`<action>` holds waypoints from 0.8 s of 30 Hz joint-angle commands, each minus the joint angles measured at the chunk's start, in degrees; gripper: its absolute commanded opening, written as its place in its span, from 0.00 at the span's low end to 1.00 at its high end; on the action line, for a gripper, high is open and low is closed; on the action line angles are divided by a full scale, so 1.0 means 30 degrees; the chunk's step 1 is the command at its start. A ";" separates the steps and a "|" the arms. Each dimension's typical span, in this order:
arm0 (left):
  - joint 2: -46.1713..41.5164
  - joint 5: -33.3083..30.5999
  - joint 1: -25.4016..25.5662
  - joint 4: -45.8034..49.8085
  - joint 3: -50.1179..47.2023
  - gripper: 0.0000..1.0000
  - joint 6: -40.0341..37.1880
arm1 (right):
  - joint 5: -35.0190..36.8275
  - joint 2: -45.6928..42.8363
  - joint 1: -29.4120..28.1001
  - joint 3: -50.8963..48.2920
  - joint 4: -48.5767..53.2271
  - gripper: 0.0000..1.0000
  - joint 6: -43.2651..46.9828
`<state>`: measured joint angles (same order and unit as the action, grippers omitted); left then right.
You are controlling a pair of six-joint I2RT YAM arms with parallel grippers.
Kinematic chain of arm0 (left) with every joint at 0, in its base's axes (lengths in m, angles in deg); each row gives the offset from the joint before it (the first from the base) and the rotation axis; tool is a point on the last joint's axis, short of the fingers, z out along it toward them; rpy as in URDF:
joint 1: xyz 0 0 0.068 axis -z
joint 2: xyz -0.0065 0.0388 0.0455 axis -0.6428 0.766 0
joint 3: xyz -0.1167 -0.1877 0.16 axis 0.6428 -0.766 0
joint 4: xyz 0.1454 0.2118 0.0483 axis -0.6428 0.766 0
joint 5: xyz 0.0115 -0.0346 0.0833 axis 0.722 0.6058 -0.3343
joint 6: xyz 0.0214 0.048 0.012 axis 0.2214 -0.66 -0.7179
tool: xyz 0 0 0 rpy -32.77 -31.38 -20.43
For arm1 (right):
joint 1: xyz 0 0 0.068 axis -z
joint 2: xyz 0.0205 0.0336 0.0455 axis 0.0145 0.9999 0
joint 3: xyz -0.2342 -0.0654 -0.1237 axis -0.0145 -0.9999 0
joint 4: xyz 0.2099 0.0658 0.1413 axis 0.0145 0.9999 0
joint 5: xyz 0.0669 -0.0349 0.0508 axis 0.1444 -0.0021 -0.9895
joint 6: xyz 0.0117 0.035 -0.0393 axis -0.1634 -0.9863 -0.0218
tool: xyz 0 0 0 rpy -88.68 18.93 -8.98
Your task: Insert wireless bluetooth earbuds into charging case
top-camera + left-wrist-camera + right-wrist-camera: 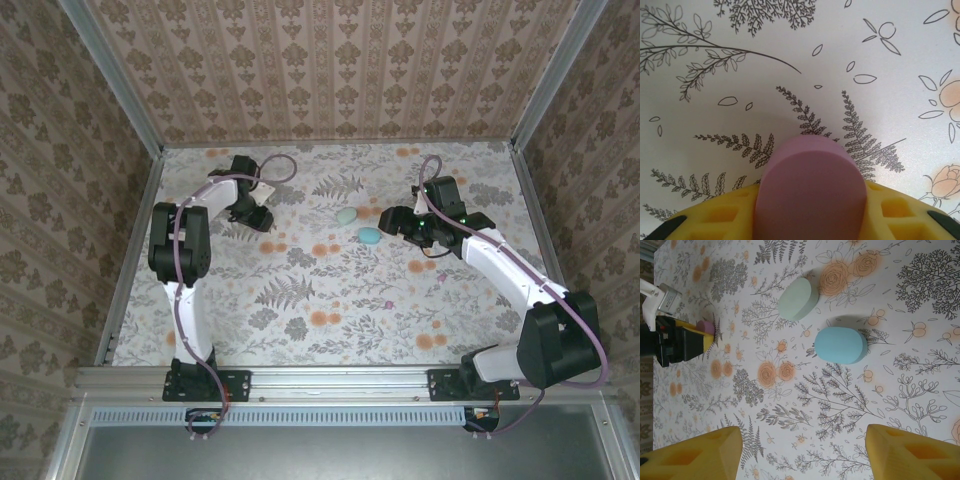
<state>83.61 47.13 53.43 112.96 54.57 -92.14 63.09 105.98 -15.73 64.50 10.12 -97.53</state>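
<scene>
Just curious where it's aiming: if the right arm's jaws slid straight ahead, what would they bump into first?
Probably the blue oval object, lying slightly right of centre ahead; the green object sits farther back.

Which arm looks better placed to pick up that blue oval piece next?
The right. Its open right gripper points straight at the blue piece, which lies free just ahead. The left gripper is farther off, with the pink piece between its fingers.

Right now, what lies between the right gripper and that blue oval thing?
Nothing: in the right wrist view, the stretch from the right gripper to the blue case is bare flowered tablecloth.
</scene>
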 commanded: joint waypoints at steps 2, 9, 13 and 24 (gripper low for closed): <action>-0.2381 0.1845 0.0773 -0.0203 -0.1231 0.32 -0.1140 | -0.0865 -0.0546 -0.0078 0.0334 0.0041 0.67 -0.0257; -0.9682 0.8437 0.2638 -0.3904 -0.5010 0.29 -0.4012 | -0.6003 -0.0842 -0.0028 0.0516 -0.3200 0.64 -0.2314; -1.2636 1.1144 0.3277 -0.6339 -0.7130 0.27 -0.5625 | -0.7807 -0.0977 -0.0245 0.1120 -0.3980 0.62 -0.3093; -1.3538 1.0176 0.5732 -0.3762 -0.5692 0.27 -0.7388 | -0.9171 -0.0018 -0.2609 0.4229 -0.3184 0.61 -0.3172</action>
<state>43.22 76.68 70.35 100.00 35.34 -111.53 37.92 104.93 -22.48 74.91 0.26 -106.45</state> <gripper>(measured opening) 0.405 0.607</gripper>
